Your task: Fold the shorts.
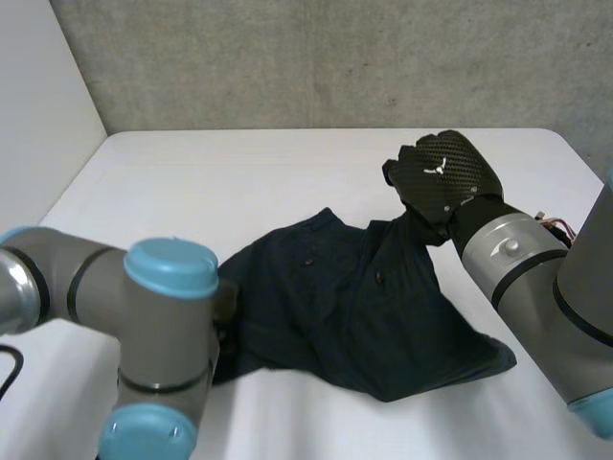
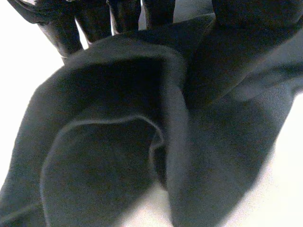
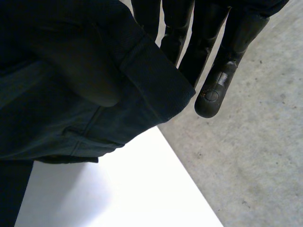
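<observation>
The dark navy shorts (image 1: 335, 316) lie crumpled on the white table (image 1: 239, 182), filling the middle and lower middle of the head view. One corner of them is pulled up toward the upper right of the frame. There the right hand (image 1: 442, 177) hangs above the table, back of the hand to the camera, with the right arm (image 1: 517, 259) reaching in from the right edge. In the right wrist view, its fingers (image 3: 222, 71) run nearly straight behind a hemmed corner of the shorts (image 3: 57, 118), which is pinched against the thumb, so this hand holds the cloth.

The left arm (image 1: 144, 316) bends across the lower left of the head view, its elbow in front of the left edge of the shorts. In the left wrist view, the left hand (image 2: 94, 21) has its fingers just behind a raised fold of the shorts (image 2: 118, 142). The thumb presses on the near side of the fold, so the cloth is nipped between them. A grey concrete wall (image 1: 335, 57) stands behind the table.
</observation>
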Action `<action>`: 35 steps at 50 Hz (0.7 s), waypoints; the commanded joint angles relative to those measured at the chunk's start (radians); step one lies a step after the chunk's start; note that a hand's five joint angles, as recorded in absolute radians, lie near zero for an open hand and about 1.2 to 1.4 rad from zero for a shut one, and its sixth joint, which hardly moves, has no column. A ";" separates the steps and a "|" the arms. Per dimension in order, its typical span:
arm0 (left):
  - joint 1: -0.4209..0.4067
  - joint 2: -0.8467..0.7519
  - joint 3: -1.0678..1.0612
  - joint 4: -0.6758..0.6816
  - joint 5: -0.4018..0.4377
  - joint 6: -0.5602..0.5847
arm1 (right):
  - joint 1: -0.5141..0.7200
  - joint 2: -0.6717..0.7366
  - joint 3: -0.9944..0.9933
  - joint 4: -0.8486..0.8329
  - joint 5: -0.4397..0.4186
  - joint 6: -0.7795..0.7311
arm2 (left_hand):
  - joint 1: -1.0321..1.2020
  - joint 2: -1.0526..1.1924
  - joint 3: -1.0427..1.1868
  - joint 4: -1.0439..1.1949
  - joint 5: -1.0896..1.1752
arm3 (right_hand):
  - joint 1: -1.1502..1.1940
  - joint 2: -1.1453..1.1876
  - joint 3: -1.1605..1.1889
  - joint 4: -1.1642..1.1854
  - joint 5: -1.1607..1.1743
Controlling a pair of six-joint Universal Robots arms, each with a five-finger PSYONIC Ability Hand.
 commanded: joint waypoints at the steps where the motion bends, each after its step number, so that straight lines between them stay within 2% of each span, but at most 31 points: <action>1: 0.093 0.020 0.166 0.191 0.011 0.171 | 0.000 -0.002 0.019 0.034 0.005 -0.006 | 0.266 0.207 0.213 0.204 0.246 | 0.436 0.222 0.224 0.205 0.253; 4: 0.144 0.008 0.254 0.253 0.025 0.267 | 0.008 -0.002 0.016 0.024 0.018 0.011 | 0.266 0.207 0.213 0.204 0.246 | 0.436 0.222 0.224 0.205 0.253; 6: 0.172 -0.021 0.344 0.307 0.059 0.376 | 0.008 -0.002 0.011 0.020 0.022 0.035 | 0.266 0.207 0.213 0.204 0.246 | 0.436 0.222 0.224 0.205 0.253; 9: 0.181 -0.111 0.468 0.370 0.129 0.468 | 0.012 0.012 -0.002 0.005 0.036 0.156 | 0.266 0.207 0.213 0.204 0.246 | 0.436 0.222 0.224 0.205 0.253; 12: 0.183 -0.173 0.539 0.394 0.182 0.476 | 0.015 0.082 -0.016 -0.026 0.036 0.303 | 0.266 0.207 0.213 0.204 0.246 | 0.436 0.222 0.224 0.205 0.253; 13: 0.187 -0.208 0.571 0.407 0.214 0.476 | 0.017 0.099 -0.019 -0.037 0.035 0.334 | 0.266 0.207 0.213 0.204 0.246 | 0.436 0.222 0.224 0.205 0.253; 18: 0.187 -0.292 0.610 0.445 0.258 0.479 | 0.052 0.199 -0.056 -0.098 0.038 0.437 | 0.266 0.207 0.213 0.204 0.246 | 0.436 0.222 0.224 0.205 0.253; 19: 0.186 -0.305 0.610 0.451 0.258 0.479 | 0.066 0.219 -0.065 -0.106 0.038 0.439 | 0.214 0.155 0.161 0.152 0.194 | 0.436 0.222 0.224 0.205 0.253; 22: 0.180 -0.331 0.595 0.450 0.251 0.477 | 0.124 0.317 -0.114 -0.118 0.050 0.439 | -0.395 -0.454 -0.448 -0.457 -0.415 | 0.436 0.222 0.224 0.205 0.253; 24: 0.177 -0.332 0.563 0.440 0.248 0.476 | 0.141 0.372 -0.150 -0.111 0.057 0.440 | -0.716 -0.775 -0.768 -0.778 -0.735 | 0.436 0.222 0.224 0.205 0.253; 28: 0.175 -0.279 0.455 0.421 0.214 0.463 | 0.147 0.423 -0.177 -0.109 0.097 0.440 | -0.797 -0.856 -0.849 -0.858 -0.816 | 0.436 0.222 0.224 0.205 0.253; 30: 0.175 -0.199 0.396 0.401 0.185 0.436 | 0.150 0.432 -0.182 -0.109 0.129 0.439 | -0.820 -0.879 -0.873 -0.882 -0.839 | 0.436 0.222 0.224 0.205 0.253; 35: 0.172 0.043 0.199 0.296 0.119 0.251 | 0.152 0.426 -0.185 -0.111 0.179 0.437 | -0.844 -0.903 -0.896 -0.906 -0.863 | 0.436 0.222 0.224 0.205 0.253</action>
